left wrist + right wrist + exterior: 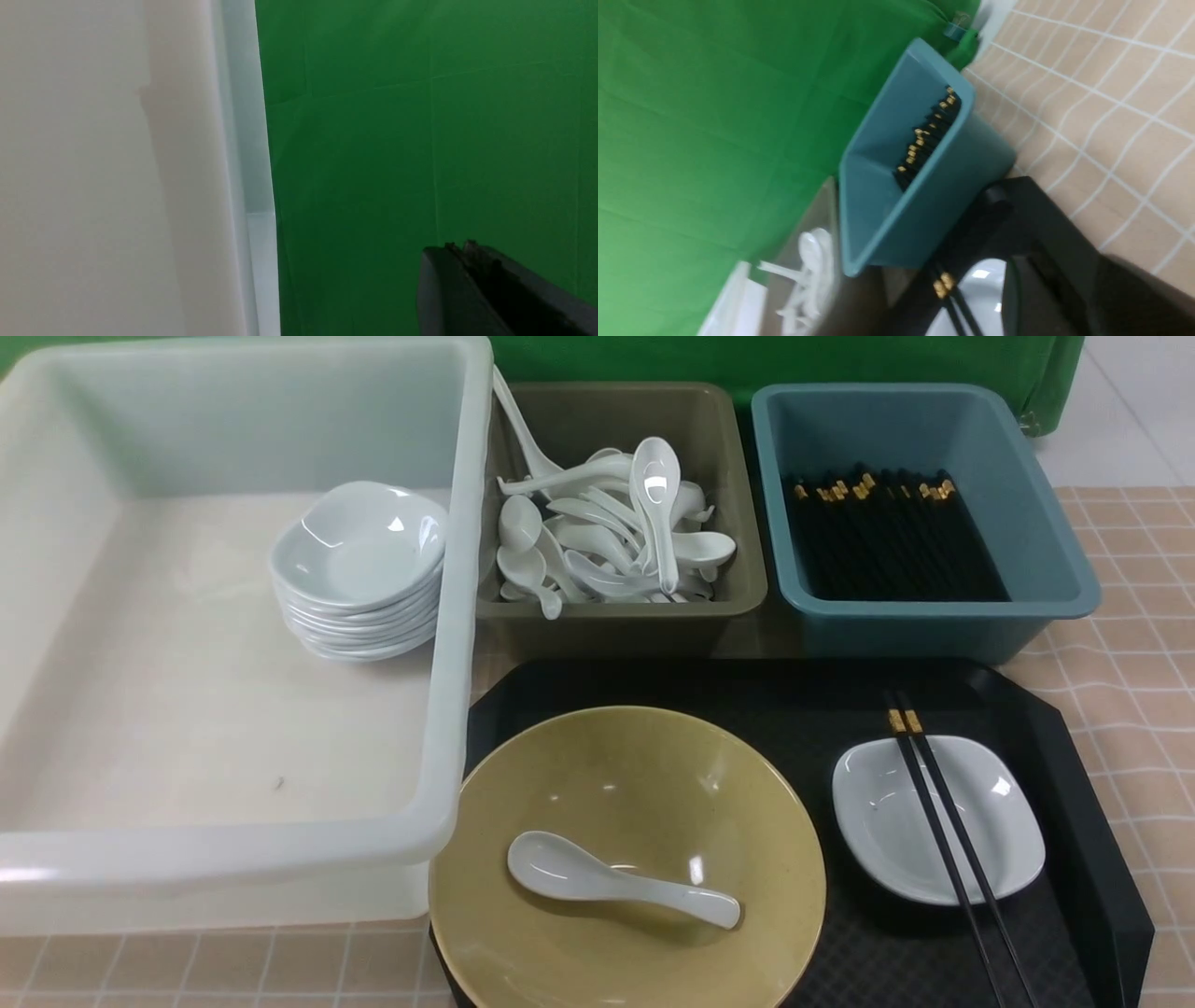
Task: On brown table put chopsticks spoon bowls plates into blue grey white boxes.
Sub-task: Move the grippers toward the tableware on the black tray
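On the black tray (pixel 794 700) a white spoon (pixel 616 880) lies inside the olive-yellow bowl (pixel 653 775). To its right, two black chopsticks (pixel 943 840) rest across a small white plate (pixel 999 821). Neither gripper shows in the front view. In the left wrist view, my left gripper (pixel 460 246) is shut and empty beside the white box's wall (pixel 117 186). My right gripper (pixel 1057 266) hangs open and empty near the plate (pixel 980 298) and the chopsticks' gold bands (pixel 944 284).
The white box (pixel 462 616) at the left holds a stack of white plates (pixel 359 569). The grey box (pixel 616 616) holds several spoons. The blue box (pixel 934 625) holds several chopsticks. A green backdrop (pixel 420 116) stands behind. The gridded brown table (pixel 1130 616) shows at the right.
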Controlling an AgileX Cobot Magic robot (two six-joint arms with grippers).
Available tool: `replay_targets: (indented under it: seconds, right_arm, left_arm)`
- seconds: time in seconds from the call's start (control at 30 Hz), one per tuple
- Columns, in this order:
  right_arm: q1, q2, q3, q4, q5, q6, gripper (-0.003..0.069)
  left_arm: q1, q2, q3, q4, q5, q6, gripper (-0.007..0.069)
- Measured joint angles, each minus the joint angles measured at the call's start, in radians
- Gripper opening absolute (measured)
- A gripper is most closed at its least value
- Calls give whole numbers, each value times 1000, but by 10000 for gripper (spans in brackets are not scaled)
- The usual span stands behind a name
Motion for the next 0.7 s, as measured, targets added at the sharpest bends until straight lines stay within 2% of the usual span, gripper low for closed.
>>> replay_targets:
  seconds: [0.1, 0.17, 0.2, 0.27, 0.3, 0.33, 0.37, 0.5, 0.57, 0.6, 0.63, 0.67, 0.7]
  right_arm:
    - [6, 0, 0, 0, 5, -26, 237]
    - [32, 0, 0, 0, -43, -91, 237]
    - [32, 0, -1, 0, -47, -91, 237]
    - [93, 2, -62, 0, -74, -252, 233]
    - [116, 12, -105, 0, -65, -320, 226]
    - [116, 16, -115, 0, -62, -320, 225]
    - [149, 53, -177, 0, -38, -423, 210]
    - [233, 268, -394, -1, 104, -773, 127]
    - [259, 384, -478, -1, 178, -937, 92]
    - [271, 485, -553, -1, 256, -1062, 67]
    - [272, 514, -563, -1, 282, -1091, 64]
    - [275, 640, -654, -1, 406, -1184, 43]
    - [275, 654, -663, -1, 419, -1192, 43]
  left_arm:
    - [0, 0, -5, 47, 58, 40, 1]
    - [0, 0, -68, 176, 146, 156, 1]
    - [0, 0, -85, 202, 162, 181, 1]
    - [0, 5, -218, 389, 284, 360, 1]
    - [0, 22, -271, 463, 334, 418, 1]
    - [0, 27, -282, 477, 344, 429, 1]
    - [0, 79, -354, 562, 411, 476, 1]
    - [0, 310, -544, 794, 604, 518, 1]
    - [0, 419, -628, 855, 701, 526, 1]
    - [0, 513, -701, 916, 792, 529, 1]
    - [0, 526, -711, 923, 805, 530, 1]
    - [0, 655, -807, 981, 937, 531, 1]
    - [0, 655, -807, 986, 937, 532, 1]
